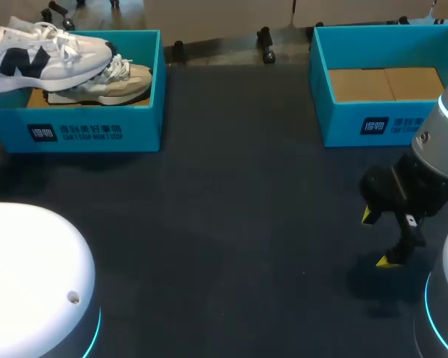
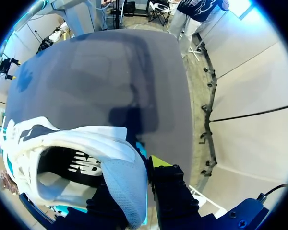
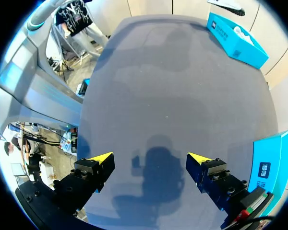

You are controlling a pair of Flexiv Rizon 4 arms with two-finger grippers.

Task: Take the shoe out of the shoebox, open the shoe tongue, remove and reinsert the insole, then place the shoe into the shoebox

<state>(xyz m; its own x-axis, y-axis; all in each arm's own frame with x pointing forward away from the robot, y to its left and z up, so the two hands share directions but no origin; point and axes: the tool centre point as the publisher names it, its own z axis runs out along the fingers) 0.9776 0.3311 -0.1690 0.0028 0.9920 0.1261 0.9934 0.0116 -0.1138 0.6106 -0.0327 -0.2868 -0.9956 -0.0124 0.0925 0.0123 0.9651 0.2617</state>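
over the shoebox point(image 1: 97, 130), left fingers point(image 2: 175, 191) pinch the shoe point(image 1: 45, 56) by its heel, shown only by wrist; right fingers point(image 3: 93, 167) spread empty.

I see dark logo block, two print lines on left shoebox point(image 1: 75, 133) front; same logo on right shoebox point(image 1: 373, 125); dark emblem on white shoe point(image 1: 52, 52) side.

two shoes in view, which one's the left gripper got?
The white shoe with the navy logo, held at its heel by the left gripper over the shoebox; the beige shoe lies in the box.
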